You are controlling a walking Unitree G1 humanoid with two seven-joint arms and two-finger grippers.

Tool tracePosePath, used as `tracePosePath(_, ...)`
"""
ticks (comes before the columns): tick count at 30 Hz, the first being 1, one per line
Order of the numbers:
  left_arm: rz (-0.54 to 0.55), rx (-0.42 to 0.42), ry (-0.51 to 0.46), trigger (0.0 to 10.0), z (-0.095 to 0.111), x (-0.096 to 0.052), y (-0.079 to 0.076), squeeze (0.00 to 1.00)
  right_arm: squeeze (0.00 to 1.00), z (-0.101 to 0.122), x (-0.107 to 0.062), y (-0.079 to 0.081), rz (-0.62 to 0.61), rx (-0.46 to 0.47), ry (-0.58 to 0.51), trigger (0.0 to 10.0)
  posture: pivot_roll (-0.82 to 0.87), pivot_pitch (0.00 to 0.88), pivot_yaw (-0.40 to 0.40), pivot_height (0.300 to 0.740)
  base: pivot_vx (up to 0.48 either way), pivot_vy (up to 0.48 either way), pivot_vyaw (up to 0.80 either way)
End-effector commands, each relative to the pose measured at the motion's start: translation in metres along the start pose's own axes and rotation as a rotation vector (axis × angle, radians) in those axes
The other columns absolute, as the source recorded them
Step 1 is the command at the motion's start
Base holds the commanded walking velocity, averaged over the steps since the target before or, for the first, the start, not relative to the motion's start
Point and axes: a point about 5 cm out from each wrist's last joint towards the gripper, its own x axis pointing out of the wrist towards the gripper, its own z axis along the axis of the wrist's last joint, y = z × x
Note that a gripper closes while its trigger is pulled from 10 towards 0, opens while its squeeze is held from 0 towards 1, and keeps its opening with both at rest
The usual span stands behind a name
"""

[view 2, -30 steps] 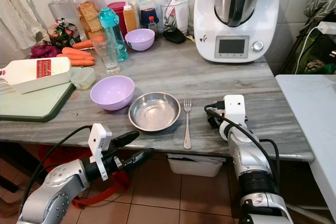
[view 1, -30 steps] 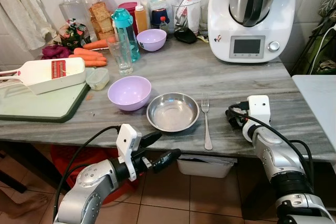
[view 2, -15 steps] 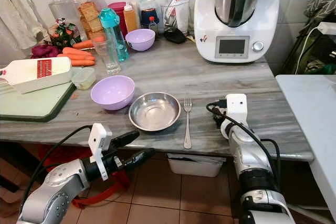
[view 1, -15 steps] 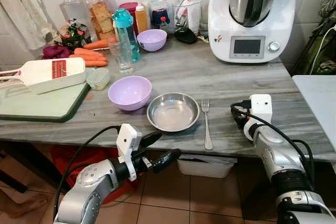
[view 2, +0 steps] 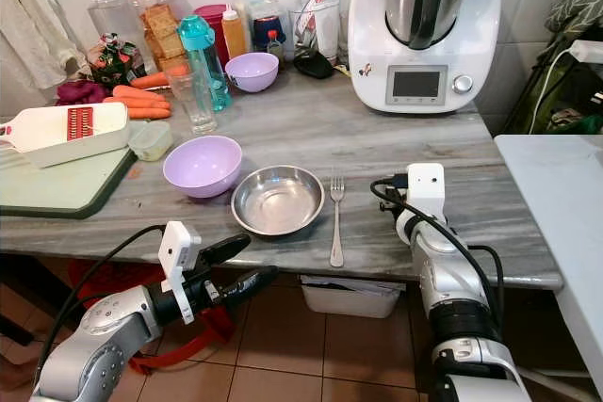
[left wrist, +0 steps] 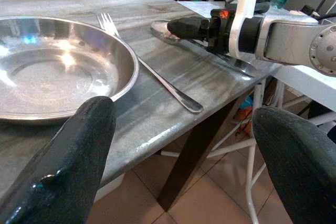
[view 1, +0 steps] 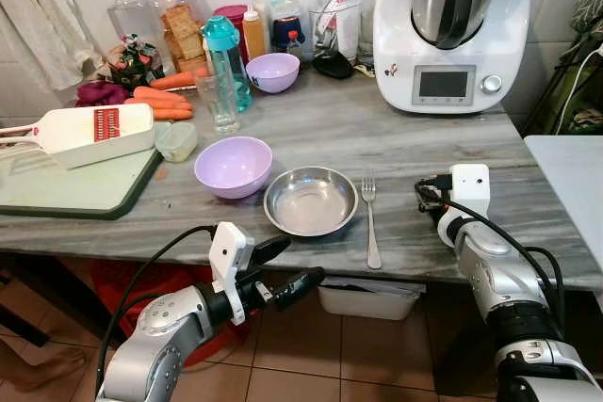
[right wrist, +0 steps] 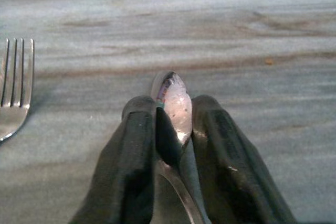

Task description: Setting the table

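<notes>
Right wrist view showed the right gripper (right wrist: 173,129) clamped on a spoon (right wrist: 173,98), low over the countertop (view 1: 396,138) and shifted further from the fork (view 1: 369,223); placement appeared imminent. Left gripper (view 1: 283,268) hung apart in front of the edge.

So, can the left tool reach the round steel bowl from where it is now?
Probably yes. The left tool hangs open just in front of the table edge, and the round steel bowl sits near that edge with nothing between them; it must only move in over the edge.
</notes>
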Motion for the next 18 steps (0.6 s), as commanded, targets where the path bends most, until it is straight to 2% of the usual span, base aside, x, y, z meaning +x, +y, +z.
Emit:
tracePosePath(1,0.010,0.015,-0.005,10.0,0.004,-0.002,0.001,0.00,0.00,-0.018,-0.001,0.000,-0.005,0.012,0.089,0.0,0.01,0.000,0.103,0.740,0.000,0.000,0.00)
tracePosePath(11,0.010,0.015,-0.004,10.0,0.004,-0.002,0.001,0.00,0.00,-0.020,-0.001,-0.001,-0.007,0.013,0.089,0.0,0.01,0.000,0.103,0.740,0.000,0.000,0.00)
tracePosePath(14,0.019,0.011,0.003,10.0,0.004,-0.002,0.003,0.00,0.00,-0.037,0.002,0.011,-0.007,-0.092,0.139,0.0,0.02,0.000,0.111,0.740,0.000,0.000,0.00)
tracePosePath(18,0.022,0.013,0.002,10.0,0.004,-0.001,0.003,0.00,0.00,-0.039,0.004,0.022,0.014,-0.108,0.146,0.0,0.02,0.000,0.111,0.740,0.000,0.000,0.00)
